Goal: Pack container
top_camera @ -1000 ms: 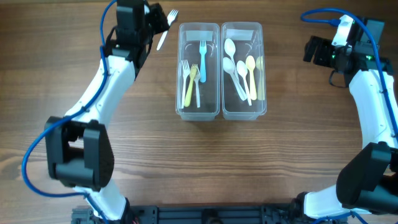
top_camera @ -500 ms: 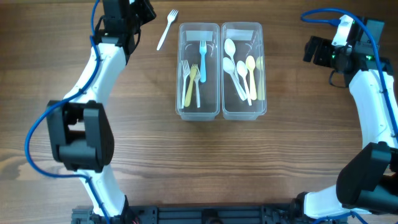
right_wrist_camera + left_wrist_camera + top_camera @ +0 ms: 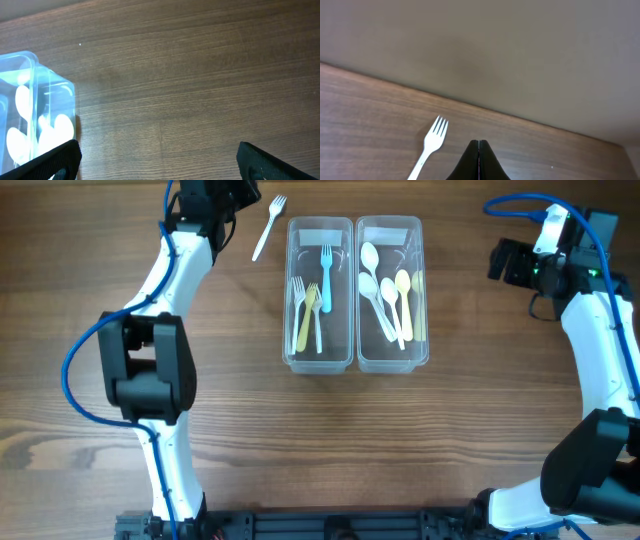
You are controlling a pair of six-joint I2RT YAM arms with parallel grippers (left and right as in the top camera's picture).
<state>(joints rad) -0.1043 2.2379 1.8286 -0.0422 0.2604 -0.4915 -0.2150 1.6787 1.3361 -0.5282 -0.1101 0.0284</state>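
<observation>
**Cutlery in the container, one white fork out on the table**

Overhead: finds the container at the far middle of the table, long sides running away from the robot. Shows a blue fork, a yellow fork and pale forks, hard to count, in the left tub. Shows white spoons and a yellow spoon in the right tub. Places a white fork on the bare wood near the container's far left corner, slanted, tines toward the far edge, apart from the tub wall. Puts the left hand at the far edge, to the left of that fork; cannot tell its state from up here. Puts the right hand well apart from the container on its right side.

Left wrist: shows the left hand with fingers pressed together, gripping nothing. Shows the white fork flat on the table well below the tips, on their left, not touching them. Ends in a plain grey surface past the table edge.

Right wrist: shows the right hand spread wide, one finger in each lower corner, only bare wood between. Catches a corner of the container at the left, white spoons blurred behind its clear wall.
</observation>
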